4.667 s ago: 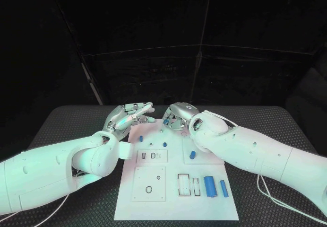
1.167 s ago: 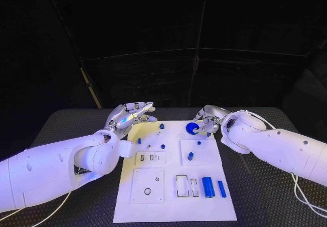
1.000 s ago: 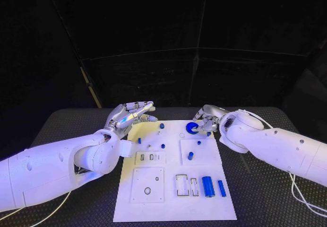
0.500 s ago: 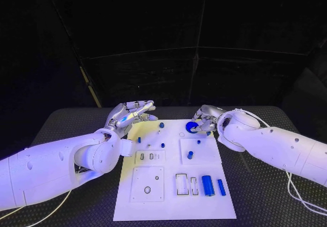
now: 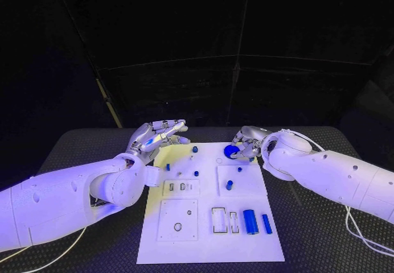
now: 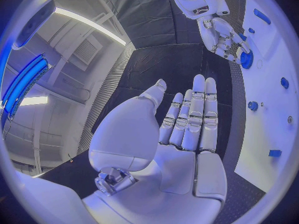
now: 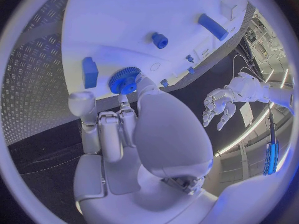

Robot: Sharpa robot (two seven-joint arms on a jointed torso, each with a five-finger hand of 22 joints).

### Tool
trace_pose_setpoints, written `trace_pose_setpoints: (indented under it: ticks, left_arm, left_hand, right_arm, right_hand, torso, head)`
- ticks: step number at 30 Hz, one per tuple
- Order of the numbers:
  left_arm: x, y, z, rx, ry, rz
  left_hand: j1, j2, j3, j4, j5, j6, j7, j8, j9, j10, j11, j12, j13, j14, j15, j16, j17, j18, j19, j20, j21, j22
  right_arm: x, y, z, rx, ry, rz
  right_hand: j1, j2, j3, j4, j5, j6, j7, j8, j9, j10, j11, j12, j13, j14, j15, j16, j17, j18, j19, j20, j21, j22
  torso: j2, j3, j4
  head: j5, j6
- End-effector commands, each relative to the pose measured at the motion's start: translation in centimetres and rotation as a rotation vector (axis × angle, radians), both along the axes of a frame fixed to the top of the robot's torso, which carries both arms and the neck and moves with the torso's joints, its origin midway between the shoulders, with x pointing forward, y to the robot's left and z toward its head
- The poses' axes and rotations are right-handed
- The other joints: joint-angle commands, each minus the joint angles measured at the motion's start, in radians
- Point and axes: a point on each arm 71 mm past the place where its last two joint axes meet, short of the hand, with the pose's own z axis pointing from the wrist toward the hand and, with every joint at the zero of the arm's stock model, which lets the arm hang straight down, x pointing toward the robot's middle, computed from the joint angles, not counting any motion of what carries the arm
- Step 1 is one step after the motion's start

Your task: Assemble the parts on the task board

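The white task board (image 5: 187, 236) lies in the middle of the table. At its far right corner my right hand (image 5: 249, 141) pinches a blue gear (image 5: 232, 151) just above the board; the right wrist view shows the gear (image 7: 124, 80) between the fingertips. My left hand (image 5: 156, 136) hovers open at the far left corner, its fingers (image 6: 194, 112) straight and empty. Small blue pegs (image 5: 195, 149) (image 5: 196, 172) stand on the far half. A blue oval part (image 5: 229, 184) sits mid-board. A blue cylinder (image 5: 250, 222) and a thin bar (image 5: 267, 223) lie near the front right.
The board (image 7: 118, 15) carries a blue block (image 7: 90, 72), a peg (image 7: 160, 40) and a long piece (image 7: 214, 26) near the gear. Empty cut-outs (image 5: 220, 222) and a plate with an oval hole (image 5: 178, 227) sit at the front. The dark ribbed mat (image 5: 328, 227) surrounds it.
Since the oldest frame my right hand has drawn rightward from the board's far middle and now shows the blue gear in its fingers. Over the last second it barely moved. The left hand stayed put.
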Motion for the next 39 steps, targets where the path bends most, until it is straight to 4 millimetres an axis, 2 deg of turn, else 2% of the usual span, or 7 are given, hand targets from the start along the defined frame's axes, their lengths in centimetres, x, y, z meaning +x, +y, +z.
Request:
trace_pose_setpoints:
  ticks: [1,5,10,13,18,28,39]
  left_arm:
    - [0.0,-0.1,0.2,-0.007,-0.008,-0.013]
    - [0.0,-0.1,0.2,-0.007,-0.008,-0.013]
    - [0.0,-0.1,0.2,-0.007,-0.008,-0.013]
    - [0.0,-0.1,0.2,-0.007,-0.008,-0.013]
    - [0.0,-0.1,0.2,-0.008,-0.007,-0.015]
    - [-0.1,-0.1,0.2,-0.008,-0.007,-0.014]
    - [0.0,-0.1,0.1,-0.007,-0.008,-0.014]
  left_hand:
    - [0.000,0.011,0.000,-0.008,0.005,0.004,0.021,-0.006,-0.001,0.001,0.003,-0.003,-0.001,-0.005,0.003,-0.003,0.001,0.003,0.002,-0.001,0.005,0.000]
    - [0.000,0.011,0.000,-0.008,0.005,0.004,0.021,-0.006,-0.001,0.001,0.003,-0.003,-0.001,-0.005,0.003,-0.003,0.001,0.003,0.002,-0.001,0.005,0.000]
    - [-0.004,0.011,-0.001,-0.006,0.005,0.005,0.021,-0.007,-0.001,0.002,0.004,-0.004,-0.001,-0.005,0.003,-0.004,0.002,0.003,0.001,-0.001,0.005,0.000]
    - [-0.004,0.011,-0.001,-0.006,0.005,0.005,0.021,-0.007,-0.001,0.002,0.004,-0.004,-0.001,-0.005,0.003,-0.004,0.002,0.003,0.001,-0.001,0.005,0.000]
    - [-0.004,0.011,-0.001,-0.006,0.005,0.005,0.021,-0.007,-0.001,0.002,0.004,-0.004,-0.001,-0.005,0.003,-0.004,0.002,0.003,0.001,-0.001,0.005,0.000]
    - [-0.006,0.012,-0.001,-0.005,0.005,0.005,0.021,-0.008,-0.001,0.002,0.004,-0.005,-0.001,-0.005,0.003,-0.005,0.003,0.003,0.001,-0.001,0.005,0.000]
    - [-0.006,0.012,-0.001,-0.005,0.005,0.005,0.021,-0.008,-0.001,0.002,0.004,-0.005,-0.001,-0.005,0.003,-0.005,0.003,0.003,0.001,-0.001,0.005,0.000]
  right_arm:
    - [0.0,0.1,0.0,-0.039,-0.005,0.015]
    - [0.0,0.3,0.0,-0.039,-0.010,0.021]
    - [0.0,0.5,0.1,-0.029,-0.031,0.029]
    - [0.0,0.6,0.3,-0.016,-0.053,0.032]
    - [-0.1,0.7,0.7,0.008,-0.093,0.032]
    - [-1.1,1.9,1.9,0.059,-0.183,0.065]
    - [-2.7,7.0,2.8,0.096,-0.218,0.172]
  right_hand:
    - [0.006,0.008,0.000,-0.008,0.003,0.006,0.001,0.006,-0.001,0.000,0.000,0.001,0.096,0.088,0.008,0.004,0.193,-0.019,0.006,0.003,0.007,0.002]
    - [0.018,0.022,0.008,-0.021,-0.012,0.013,0.001,0.012,-0.001,-0.003,0.000,0.001,0.097,0.087,0.009,0.004,0.193,-0.020,0.005,0.004,0.011,0.007]
    - [0.042,0.055,0.029,-0.048,-0.036,0.055,-0.005,0.036,0.006,-0.001,-0.005,0.007,0.105,0.088,0.005,0.006,0.197,-0.020,0.004,0.002,0.016,0.012]
    - [0.041,0.071,0.039,-0.055,-0.066,0.098,-0.017,0.060,0.012,0.003,-0.015,0.011,0.110,0.088,-0.002,0.006,0.199,-0.020,0.004,-0.003,0.020,0.017]
    - [0.052,0.089,0.059,-0.072,-0.070,0.136,-0.033,0.081,0.017,0.009,-0.029,0.015,0.117,0.090,-0.014,0.008,0.205,-0.021,0.009,-0.013,0.027,0.028]
    - [0.047,0.091,0.077,-0.087,-0.059,0.149,-0.040,0.086,0.014,0.014,-0.037,0.019,0.123,0.090,-0.022,0.008,0.204,-0.031,0.035,-0.022,0.056,0.081]
    - [0.021,0.076,0.075,-0.084,-0.056,0.140,-0.037,0.076,0.007,0.013,-0.035,0.017,0.122,0.090,-0.021,0.008,0.204,-0.034,0.042,-0.023,0.065,0.095]
  torso:
    - [0.000,0.0003,0.0004]
    - [0.000,0.0004,0.0007]
    - [0.000,0.0005,0.0003]
    - [-0.001,0.0004,0.0002]
    - [-0.001,0.0007,0.0010]
    - [-0.001,0.0017,0.0004]
    - [0.000,0.0005,0.0033]
  head:
    - [0.001,-0.003]
    - [0.001,-0.005]
    - [0.002,-0.005]
    - [0.002,-0.005]
    - [0.002,-0.005]
    - [0.007,-0.002]
    - [0.009,0.000]
